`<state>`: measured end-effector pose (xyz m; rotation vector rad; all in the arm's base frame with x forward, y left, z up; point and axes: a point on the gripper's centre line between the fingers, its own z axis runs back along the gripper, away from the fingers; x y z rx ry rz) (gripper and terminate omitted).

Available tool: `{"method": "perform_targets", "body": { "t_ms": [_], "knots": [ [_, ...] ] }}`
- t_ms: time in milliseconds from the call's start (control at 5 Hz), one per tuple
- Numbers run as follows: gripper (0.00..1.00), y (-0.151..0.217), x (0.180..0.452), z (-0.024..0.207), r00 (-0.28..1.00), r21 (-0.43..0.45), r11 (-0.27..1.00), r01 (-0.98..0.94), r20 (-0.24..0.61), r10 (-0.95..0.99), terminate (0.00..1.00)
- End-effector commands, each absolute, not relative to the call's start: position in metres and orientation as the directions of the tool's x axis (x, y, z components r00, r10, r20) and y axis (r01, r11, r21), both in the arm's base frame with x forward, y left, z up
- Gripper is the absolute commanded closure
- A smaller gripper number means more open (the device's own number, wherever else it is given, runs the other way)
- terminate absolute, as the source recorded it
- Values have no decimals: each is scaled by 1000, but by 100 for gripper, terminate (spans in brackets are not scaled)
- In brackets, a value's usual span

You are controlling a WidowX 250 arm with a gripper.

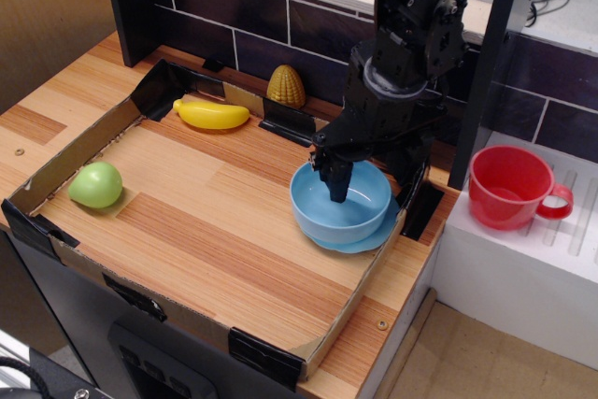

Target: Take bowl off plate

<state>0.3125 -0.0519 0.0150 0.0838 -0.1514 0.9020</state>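
The deep light-blue bowl (pixel 322 215) sits on the flat light-blue plate (pixel 372 239), whose edge shows under the bowl's front right, at the right end of the cardboard tray. My black gripper (pixel 372 184) hangs over the bowl's far right side. It is open. One finger (pixel 338 186) reaches down inside the bowl and the other (pixel 407 182) is outside, behind the rim, so the jaws straddle the bowl's wall. The far rim of the bowl is partly hidden by the gripper.
The low cardboard tray wall (pixel 65 158) surrounds the wooden surface. A green ball (pixel 95 184) lies at the left, a yellow banana (pixel 212 114) and a corn cob (pixel 286 87) at the back. A red handled cup (pixel 509 187) stands on a white rack (pixel 523 268) to the right.
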Motion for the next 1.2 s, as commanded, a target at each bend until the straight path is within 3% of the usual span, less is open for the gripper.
{"method": "perform_targets", "body": {
  "t_ms": [0,400,600,1000],
  "knots": [
    [100,-56,321,23,605,-48,622,-782,181,775,0],
    [100,-56,323,26,609,-39,627,-778,198,768,0],
    [100,-58,321,39,602,-58,623,-780,204,772,0],
    [100,-56,294,56,621,-79,644,-761,196,758,0]
  ]
}}
